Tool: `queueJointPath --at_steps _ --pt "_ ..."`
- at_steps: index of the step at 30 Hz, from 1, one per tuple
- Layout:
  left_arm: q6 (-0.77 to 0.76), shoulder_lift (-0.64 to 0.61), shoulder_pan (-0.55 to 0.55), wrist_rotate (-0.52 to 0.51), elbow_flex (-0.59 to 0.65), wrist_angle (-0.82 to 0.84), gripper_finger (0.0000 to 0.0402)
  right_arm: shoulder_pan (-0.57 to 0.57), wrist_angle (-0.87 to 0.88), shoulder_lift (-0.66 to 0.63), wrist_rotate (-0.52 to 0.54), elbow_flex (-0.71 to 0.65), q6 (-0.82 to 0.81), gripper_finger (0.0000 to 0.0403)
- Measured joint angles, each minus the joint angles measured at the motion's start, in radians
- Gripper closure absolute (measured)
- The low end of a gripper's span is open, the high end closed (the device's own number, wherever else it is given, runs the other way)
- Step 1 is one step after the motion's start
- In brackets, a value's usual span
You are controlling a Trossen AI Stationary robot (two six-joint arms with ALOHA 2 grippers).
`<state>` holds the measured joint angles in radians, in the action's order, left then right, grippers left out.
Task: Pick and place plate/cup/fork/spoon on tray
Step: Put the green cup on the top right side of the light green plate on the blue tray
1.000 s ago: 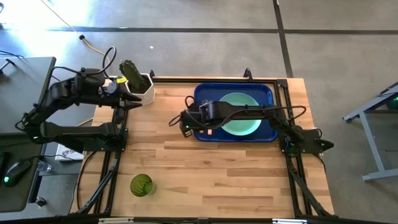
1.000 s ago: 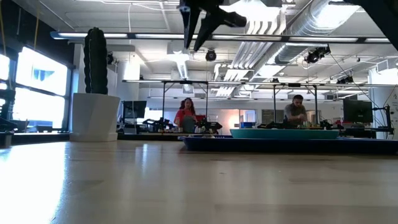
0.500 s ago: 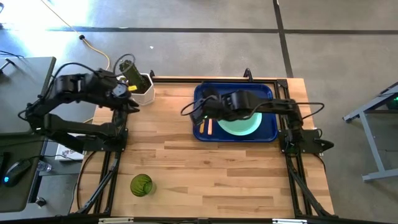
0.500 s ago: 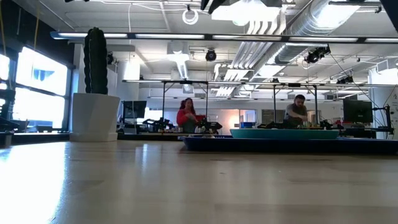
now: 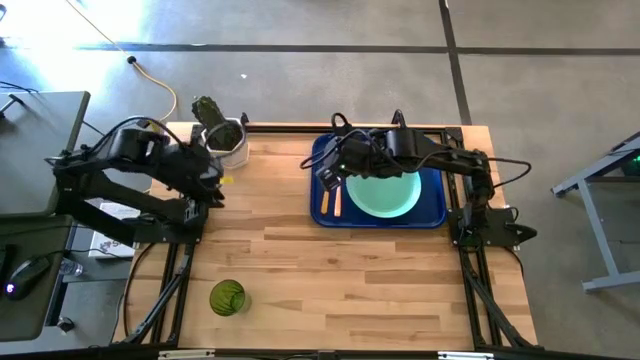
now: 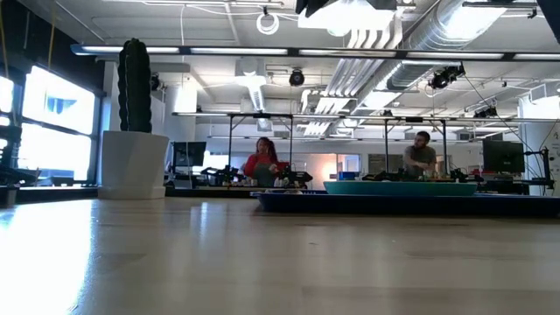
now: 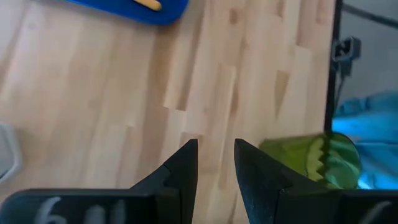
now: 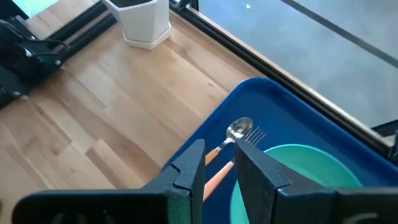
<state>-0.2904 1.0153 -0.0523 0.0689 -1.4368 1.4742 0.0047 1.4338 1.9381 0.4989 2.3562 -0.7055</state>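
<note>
The dark-blue tray (image 5: 430, 150) lies at the table's far right. The mint-green plate (image 5: 388, 195) sits on it, and the fork (image 8: 255, 135) and spoon (image 8: 239, 129) lie side by side on its left part (image 5: 333, 200). The dark-green cup (image 5: 227, 297) stands near the table's near left edge; it also shows in the left wrist view (image 7: 311, 158). My right gripper (image 8: 219, 146) hovers over the tray's left part (image 5: 325, 173), empty, fingers a narrow gap apart. My left gripper (image 7: 216, 146) hangs over the table's left side (image 5: 215, 188), empty, with a narrow gap too.
A cactus in a white hexagonal pot (image 5: 225, 135) stands at the table's far left corner, just beyond my left gripper. Bare wood lies between the cup and the tray. People stand far behind the table in the low view (image 6: 262, 162).
My right gripper has drawn back from beyond the tray's left edge toward the right and far side, and has risen to the top edge of the low view. My left gripper has swung from beside the cactus pot toward the table's near edge. The fork and spoon lie uncovered on the tray.
</note>
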Motion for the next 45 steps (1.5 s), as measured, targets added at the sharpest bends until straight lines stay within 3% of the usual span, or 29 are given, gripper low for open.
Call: queueJointPath --at_steps 7,16,24,30,45 --pt "-0.076 0.038 -0.176 0.000 0.000 0.003 0.0307 -0.045 0.000 -0.007 -0.034 0.000 0.089 0.0324" --pt "-0.316 0.088 -0.331 0.006 0.001 0.003 0.0306 -0.081 -0.001 -0.041 -0.038 0.000 0.152 0.0324" --pt "-0.465 0.153 -0.438 0.014 0.001 0.004 0.0268 -0.090 -0.001 -0.042 -0.040 0.000 0.211 0.0324" --pt "-0.492 0.227 -0.520 -0.009 0.001 -0.010 0.0246 -0.090 -0.001 -0.042 -0.039 0.000 0.262 0.0324" --pt "-0.503 0.442 -0.643 -0.053 0.001 -0.057 0.0255 -0.103 -0.002 -0.041 -0.065 0.000 0.374 0.0324"
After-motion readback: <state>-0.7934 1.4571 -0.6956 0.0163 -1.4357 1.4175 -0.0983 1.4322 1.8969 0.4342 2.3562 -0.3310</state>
